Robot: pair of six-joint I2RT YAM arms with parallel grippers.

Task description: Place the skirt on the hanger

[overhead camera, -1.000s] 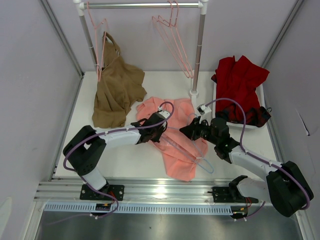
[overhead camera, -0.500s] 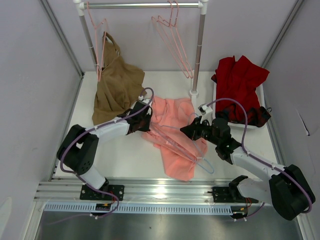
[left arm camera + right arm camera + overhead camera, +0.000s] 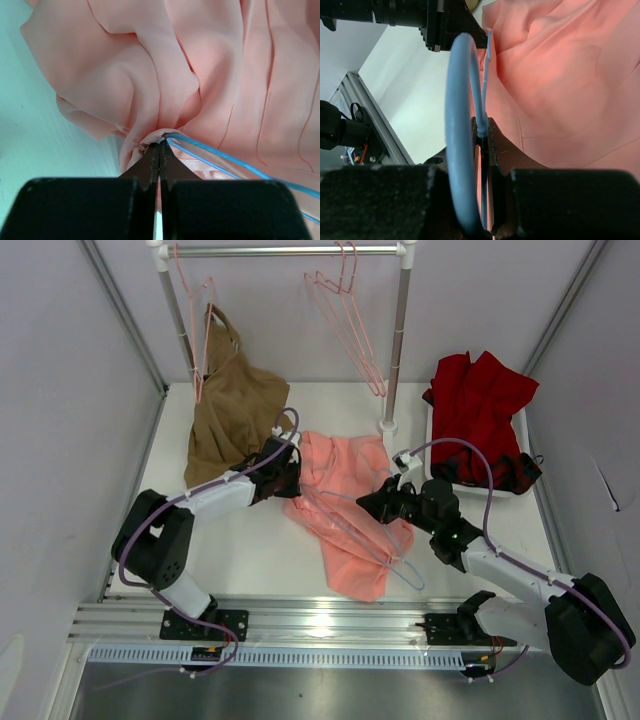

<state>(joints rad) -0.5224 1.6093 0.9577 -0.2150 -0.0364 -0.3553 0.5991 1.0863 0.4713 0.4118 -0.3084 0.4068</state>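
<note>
Skirt [image 3: 350, 530] lies crumpled on the table [image 3: 250, 560], with the hanger [image 3: 235, 162] wire across it. Left gripper [image 3: 159, 150] pinches a fabric fold, jaws fully closed. Right gripper [image 3: 485, 134] clamps the hanger near its hook. Threading step; next, likely draw the fold over the wire end.

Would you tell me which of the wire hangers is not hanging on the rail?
The light blue hanger: it lies across the salmon-pink skirt on the table, its hook pinched by the right gripper. The pink hangers hang from the rail.
</note>
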